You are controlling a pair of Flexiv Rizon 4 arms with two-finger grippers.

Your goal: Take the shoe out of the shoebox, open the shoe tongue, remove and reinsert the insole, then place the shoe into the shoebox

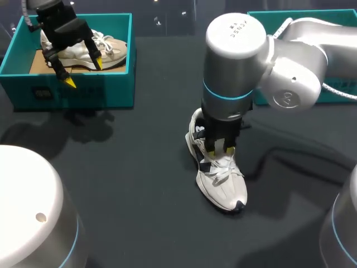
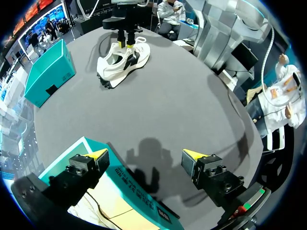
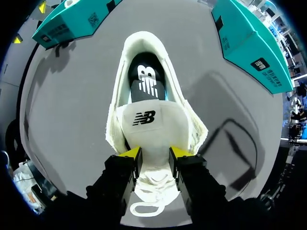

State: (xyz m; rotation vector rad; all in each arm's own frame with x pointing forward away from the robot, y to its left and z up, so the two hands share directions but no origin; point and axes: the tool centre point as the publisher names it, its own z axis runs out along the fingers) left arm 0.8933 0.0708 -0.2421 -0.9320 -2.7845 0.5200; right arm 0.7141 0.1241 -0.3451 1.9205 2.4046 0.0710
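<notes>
A white shoe (image 1: 218, 177) lies on the dark table near the middle, toe toward the front. My right gripper (image 1: 220, 151) stands over its laces, shut on the white shoe tongue (image 3: 152, 143), which sits between both yellow tips. My right gripper (image 3: 154, 154) looks down into the shoe's mouth, where the black insole (image 3: 146, 81) shows. My left gripper (image 1: 83, 71) hangs open over the front wall of the teal shoebox (image 1: 72, 92) at the back left, holding nothing. In its own view my left gripper (image 2: 146, 155) is above that shoebox (image 2: 139, 194), with the white shoe (image 2: 122, 60) far ahead.
A beige shoe (image 1: 106, 50) lies inside the back-left shoebox. A second teal box (image 1: 340, 89) stands at the back right, behind my right arm, and shows beside the white shoe as a teal box (image 2: 48, 72) in the left wrist view. Dark table surface (image 1: 128, 184) surrounds the white shoe.
</notes>
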